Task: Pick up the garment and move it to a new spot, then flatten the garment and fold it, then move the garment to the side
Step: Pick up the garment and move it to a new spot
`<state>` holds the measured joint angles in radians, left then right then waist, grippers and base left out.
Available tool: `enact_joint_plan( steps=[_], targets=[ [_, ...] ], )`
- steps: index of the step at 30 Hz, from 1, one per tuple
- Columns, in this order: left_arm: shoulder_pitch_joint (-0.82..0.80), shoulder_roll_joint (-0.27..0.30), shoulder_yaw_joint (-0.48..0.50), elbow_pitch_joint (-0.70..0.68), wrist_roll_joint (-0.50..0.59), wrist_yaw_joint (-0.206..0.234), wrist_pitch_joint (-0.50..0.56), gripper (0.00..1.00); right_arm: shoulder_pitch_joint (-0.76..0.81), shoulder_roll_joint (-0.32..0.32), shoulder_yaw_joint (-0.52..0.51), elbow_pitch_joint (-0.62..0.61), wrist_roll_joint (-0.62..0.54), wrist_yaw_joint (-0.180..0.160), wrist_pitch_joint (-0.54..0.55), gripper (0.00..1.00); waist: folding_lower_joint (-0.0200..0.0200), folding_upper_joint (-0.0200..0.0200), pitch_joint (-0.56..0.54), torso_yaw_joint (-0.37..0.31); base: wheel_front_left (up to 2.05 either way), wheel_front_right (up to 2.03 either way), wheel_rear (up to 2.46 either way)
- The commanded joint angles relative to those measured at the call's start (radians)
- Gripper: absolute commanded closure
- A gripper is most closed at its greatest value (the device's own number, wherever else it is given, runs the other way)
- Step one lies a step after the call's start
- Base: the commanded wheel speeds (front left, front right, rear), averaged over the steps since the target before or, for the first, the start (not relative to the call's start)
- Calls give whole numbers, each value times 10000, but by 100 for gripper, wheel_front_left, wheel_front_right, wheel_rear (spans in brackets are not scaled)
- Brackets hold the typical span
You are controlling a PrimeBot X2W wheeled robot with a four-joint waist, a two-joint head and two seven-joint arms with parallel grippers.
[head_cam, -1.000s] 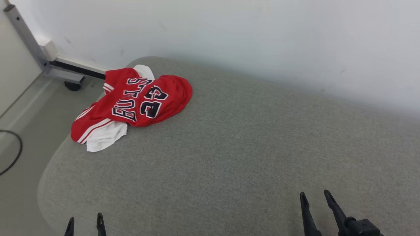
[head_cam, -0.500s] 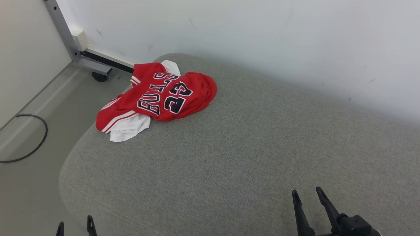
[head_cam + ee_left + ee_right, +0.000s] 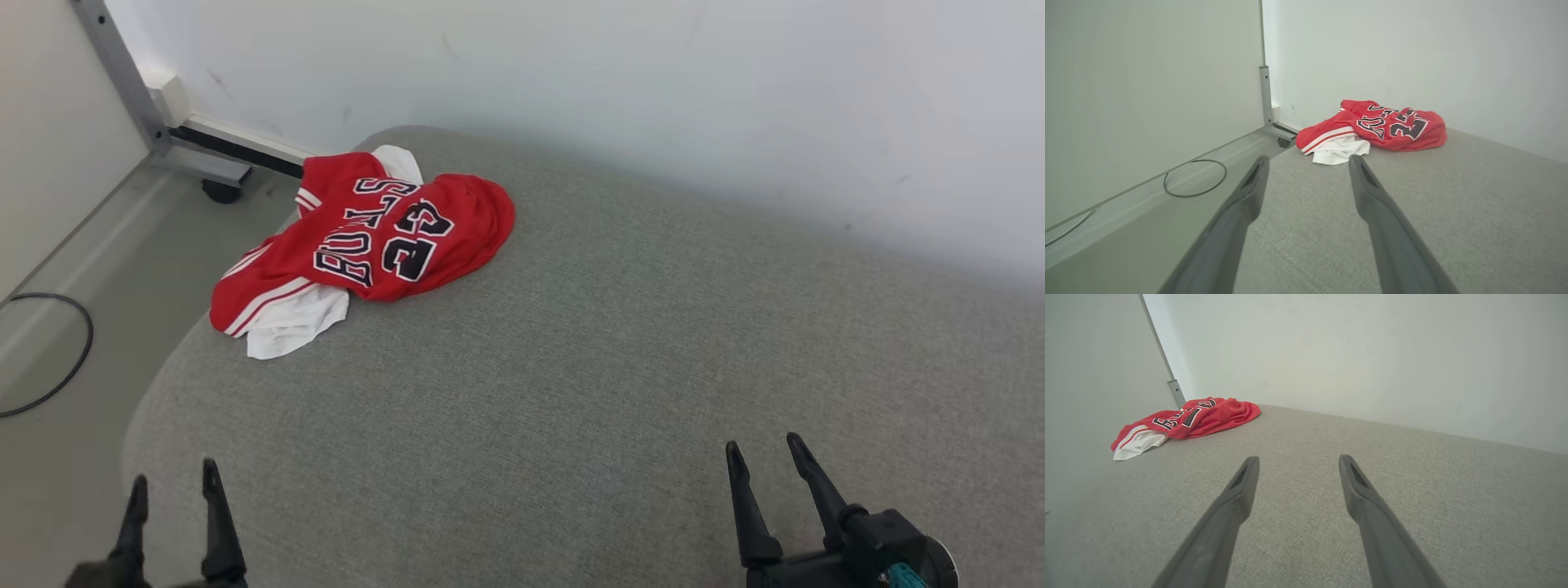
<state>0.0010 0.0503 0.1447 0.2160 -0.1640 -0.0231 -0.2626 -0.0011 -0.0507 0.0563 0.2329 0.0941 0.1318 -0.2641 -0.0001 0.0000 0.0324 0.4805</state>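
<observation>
Garments: one, a red jersey [image 3: 367, 241] with black-and-white lettering and the number 23, plus white cloth showing at two places, its near end and its far end.
Garment state: crumpled in a heap, not flat, not folded.
Garment place: on the far left corner of the worktop [image 3: 571, 367], reaching its left edge and close to the wall [image 3: 571, 82]. In my left wrist view it [image 3: 1376, 128] lies ahead and a little right of my fingers; in my right wrist view it [image 3: 1188, 418] lies far off to the left.
Grippers: two, with two dark fingers each, four in all.
My left gripper [image 3: 175, 474]: spread wide, nothing between the fingers, at the near left edge of the worktop, well apart from the jersey. The gap is plain in its own view [image 3: 1308, 158].
My right gripper [image 3: 763, 443]: spread wide too, holding nothing, over the near right of the worktop, farther from the jersey than the left one. Bare grey fabric shows between its fingers [image 3: 1298, 458].
Worktops: one, grey cloth-covered, with a rounded corner.
Floor [image 3: 73, 269]: one black cable [image 3: 87, 335] in a loop.
Corner: one metal post [image 3: 114, 77], with one dark caster [image 3: 220, 192] at its foot.
</observation>
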Motion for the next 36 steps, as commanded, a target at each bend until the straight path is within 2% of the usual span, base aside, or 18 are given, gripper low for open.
enact_joint_plan(
  steps=[1,7,12,18,26,36],
  targets=[
    [-387,7,115,88,30,-98,-33,0,-172,8,15,-70,-133,-24,-1,0,1,0,434,-586,0,0,0],
    [-2314,352,817,699,-58,-458,-33,0,-701,5,233,-209,-154,-24,-1,0,1,0,1190,-1762,0,0,0],
    [-3976,1002,1315,1405,-227,-668,-34,0,-1156,5,353,-356,-165,-24,-1,0,1,0,1898,-2764,0,0,0],
    [-5821,1976,1373,2668,-508,-902,1,0,-1655,7,383,-634,-30,-24,-1,0,1,0,2696,-3793,0,0,0],
    [-7708,3142,1235,4664,-1270,-1053,1010,0,-2105,10,545,-769,198,-24,-1,0,1,0,3326,-4785,0,0,0],
    [-8624,4203,1152,6615,-1866,-1066,2493,0,-2290,13,668,-812,383,-24,-1,0,1,0,3583,-5406,0,0,0]
  ],
)
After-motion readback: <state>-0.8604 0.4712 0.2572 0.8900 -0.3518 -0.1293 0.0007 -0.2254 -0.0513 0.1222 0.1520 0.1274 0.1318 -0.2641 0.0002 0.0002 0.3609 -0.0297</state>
